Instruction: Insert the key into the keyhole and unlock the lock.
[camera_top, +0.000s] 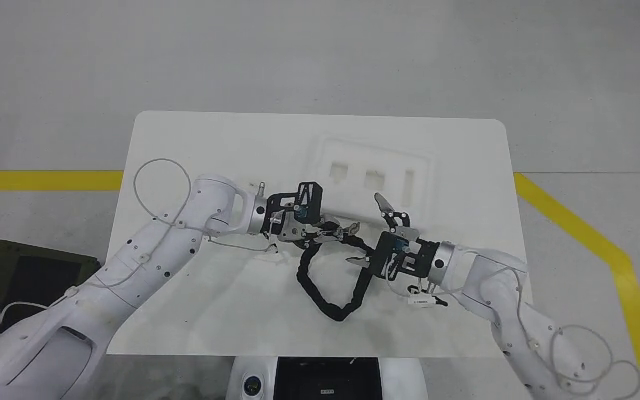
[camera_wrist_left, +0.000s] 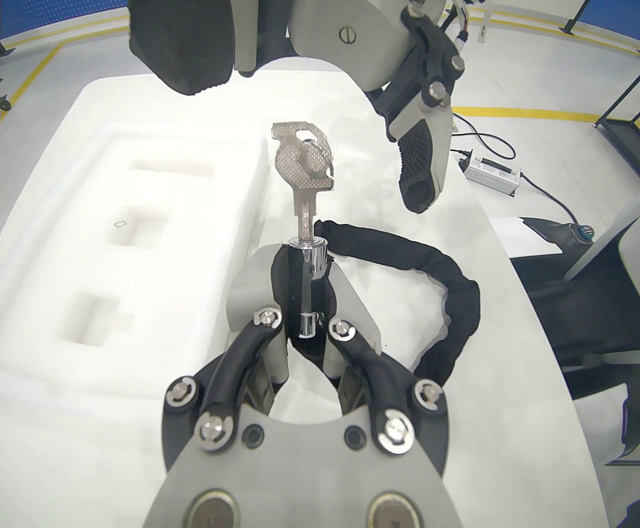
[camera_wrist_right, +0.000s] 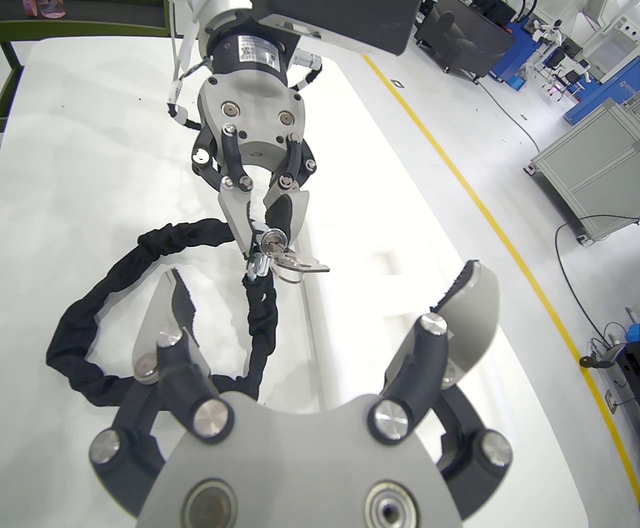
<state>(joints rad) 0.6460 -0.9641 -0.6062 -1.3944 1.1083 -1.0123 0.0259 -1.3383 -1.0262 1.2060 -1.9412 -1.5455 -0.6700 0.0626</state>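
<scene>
Key (camera_wrist_left: 303, 167): bare silvery metal, head finely knurled, blade smooth. Lock (camera_wrist_left: 311, 255): glossy chromed cylinder on a gloss-black body. Chain sleeve (camera_wrist_left: 450, 295): black cloth, matt, wrinkled. Tray (camera_wrist_left: 60, 240) toward the far edge of the tabletop (camera_top: 200, 150): looks like white foam, matt, grainy. Tabletop: white, smooth, matt. Right pincer (camera_wrist_right: 321, 274) pads (camera_wrist_left: 417, 165): black, dimpled, rough, with satin grey backing.

White table (camera_top: 180, 150), white foam tray (camera_top: 318, 150) on it, black chain loop (camera_top: 318, 293) resting nearby
</scene>
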